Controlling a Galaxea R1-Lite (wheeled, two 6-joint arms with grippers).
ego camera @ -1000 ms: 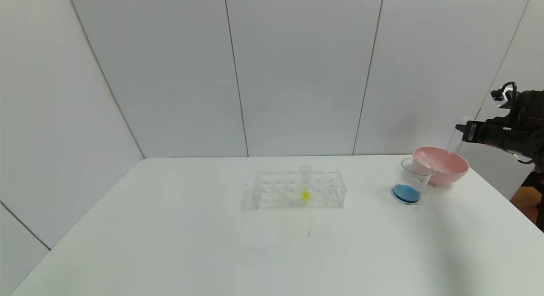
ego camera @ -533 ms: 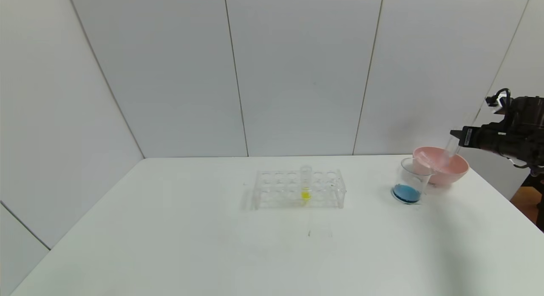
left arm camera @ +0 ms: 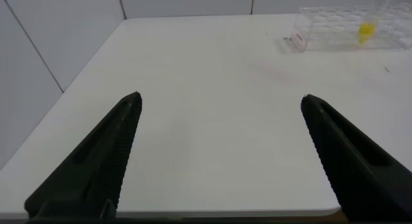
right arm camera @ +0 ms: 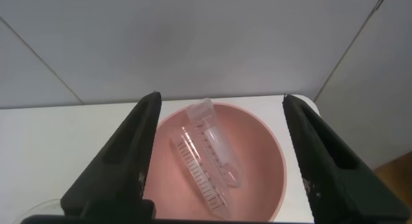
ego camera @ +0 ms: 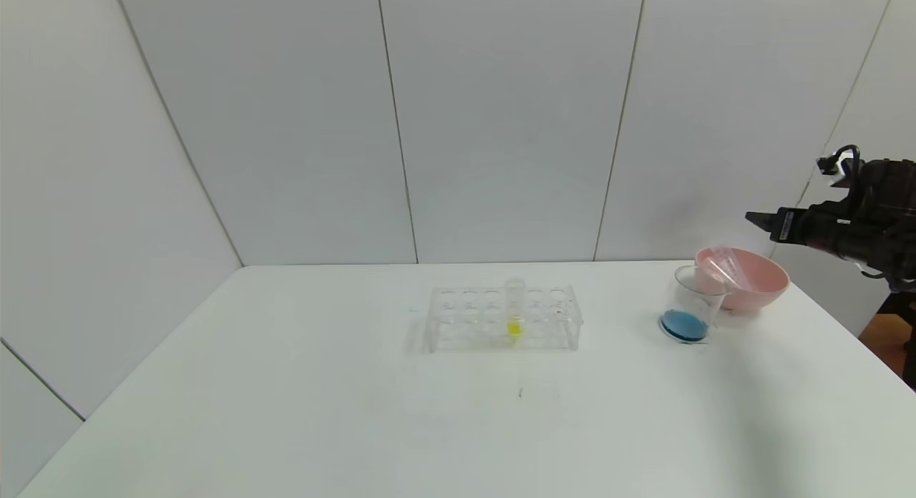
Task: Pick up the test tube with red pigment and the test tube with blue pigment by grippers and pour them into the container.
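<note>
My right gripper [ego camera: 757,219] hangs open and empty just above the pink bowl [ego camera: 766,287]; it also shows in the right wrist view [right arm camera: 220,98]. Two clear tubes [right arm camera: 205,169] lie empty in the bowl, one showing in the head view [ego camera: 724,263]. No red or blue liquid shows in either, so I cannot tell which is which. The container, a clear beaker [ego camera: 693,301], stands upright left of the bowl with blue liquid [ego camera: 685,325] at its bottom. My left gripper [left arm camera: 220,98] is open and empty, low over the table's near left edge.
A clear many-holed rack [ego camera: 502,318] stands mid-table holding one upright tube with yellow liquid [ego camera: 514,329]; both also show in the left wrist view, rack [left arm camera: 335,24] and tube [left arm camera: 365,32]. The table's right edge [ego camera: 851,333] is close beside the bowl.
My right gripper lowered a clear tube into the pink bowl, opened and let it go, then rose slightly. The tube now lies in the bowl.
</note>
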